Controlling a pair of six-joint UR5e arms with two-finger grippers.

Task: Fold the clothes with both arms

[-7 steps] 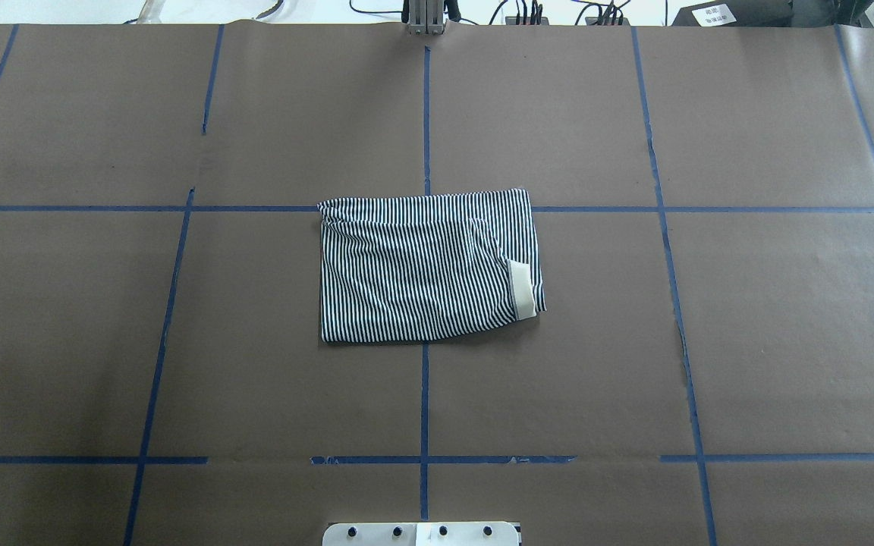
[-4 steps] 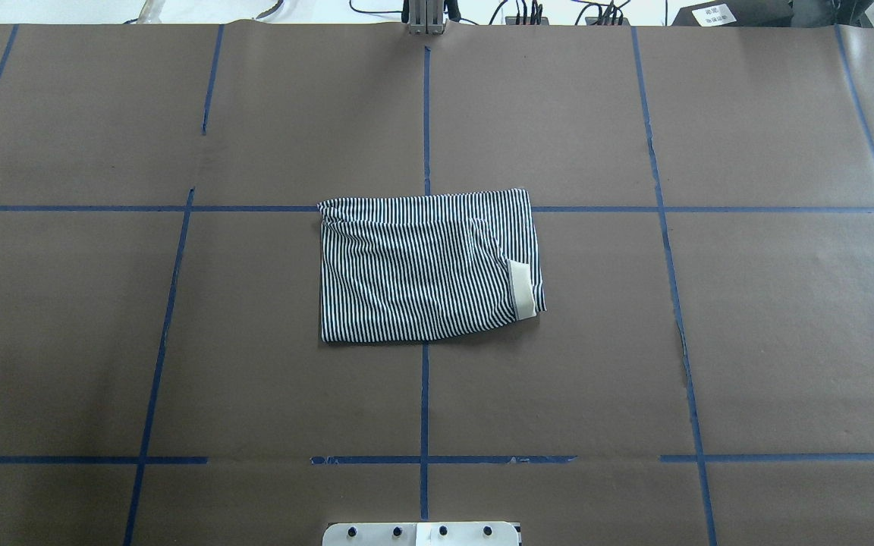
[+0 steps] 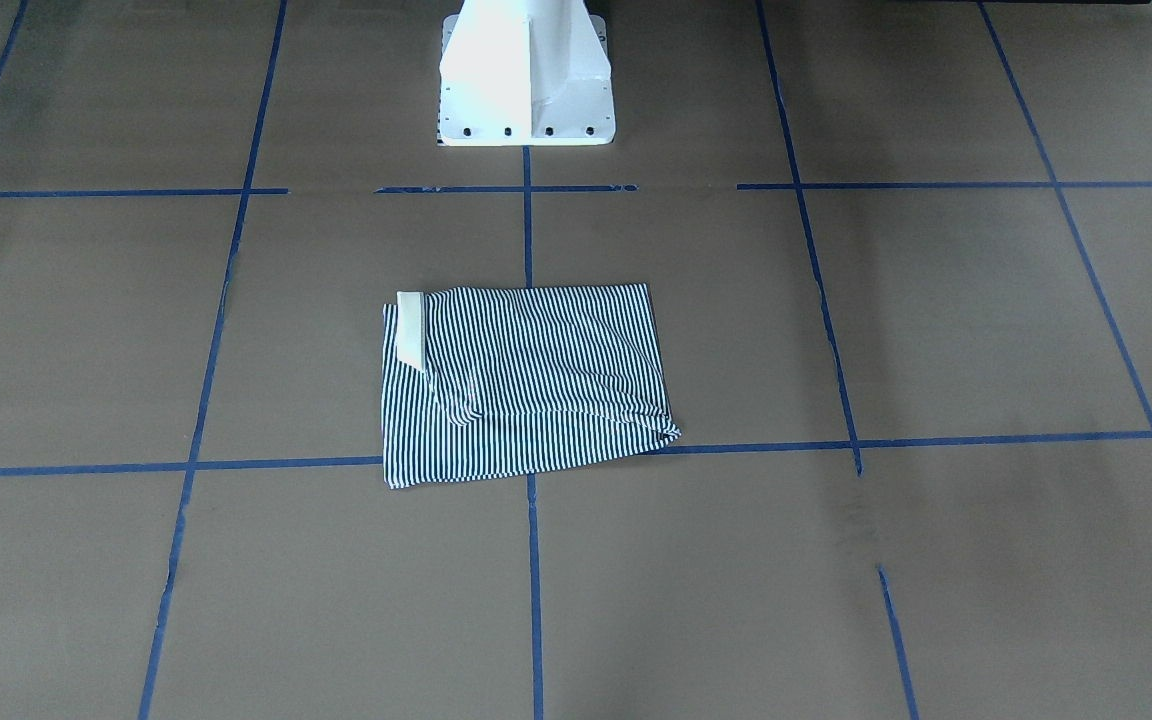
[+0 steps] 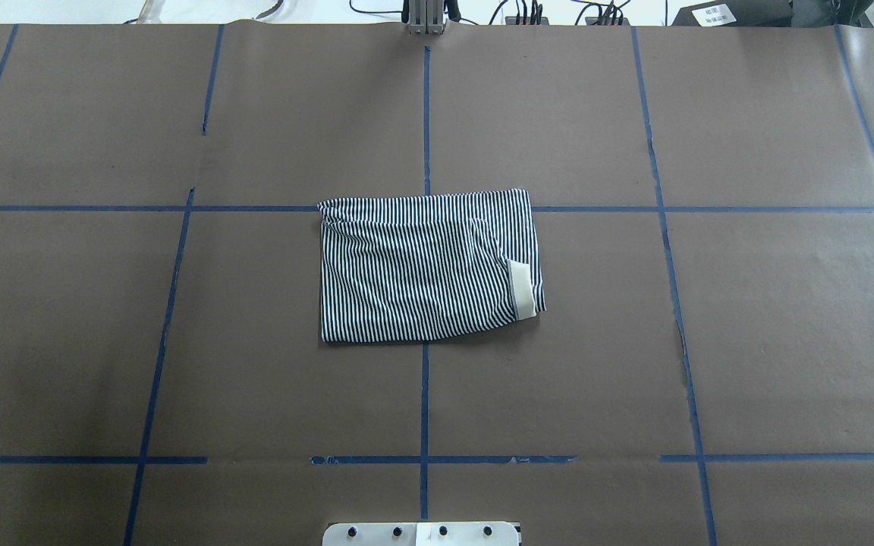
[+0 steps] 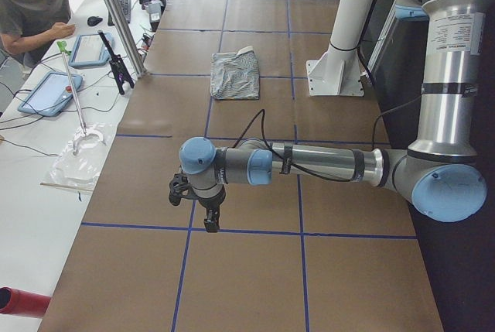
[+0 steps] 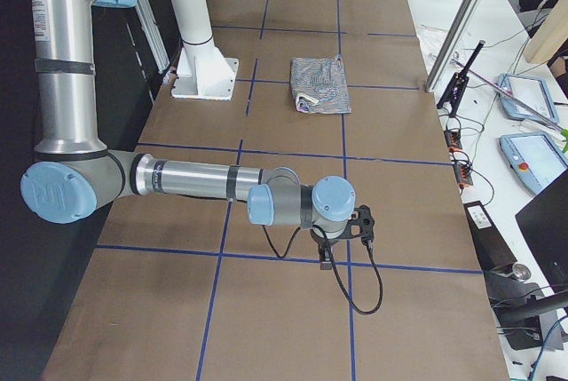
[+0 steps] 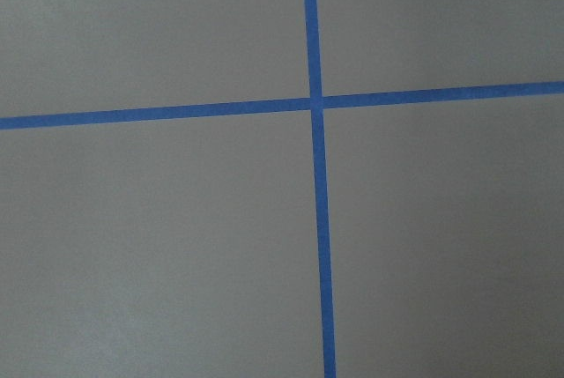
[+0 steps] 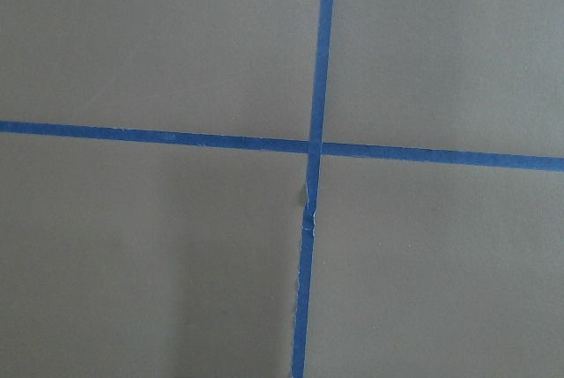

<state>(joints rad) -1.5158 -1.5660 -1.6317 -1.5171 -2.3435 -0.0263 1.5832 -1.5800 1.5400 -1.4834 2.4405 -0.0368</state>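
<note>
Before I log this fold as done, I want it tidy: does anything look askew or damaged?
The shirt is folded, but a cream band pokes out at one corner, and blue tape in the right wrist view looks torn.

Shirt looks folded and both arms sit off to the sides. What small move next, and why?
Likely just leave both arms parked and end here: the striped polo shirt lies in a compact rectangle, and the left claw and right claw hang over bare table far from it.
</note>
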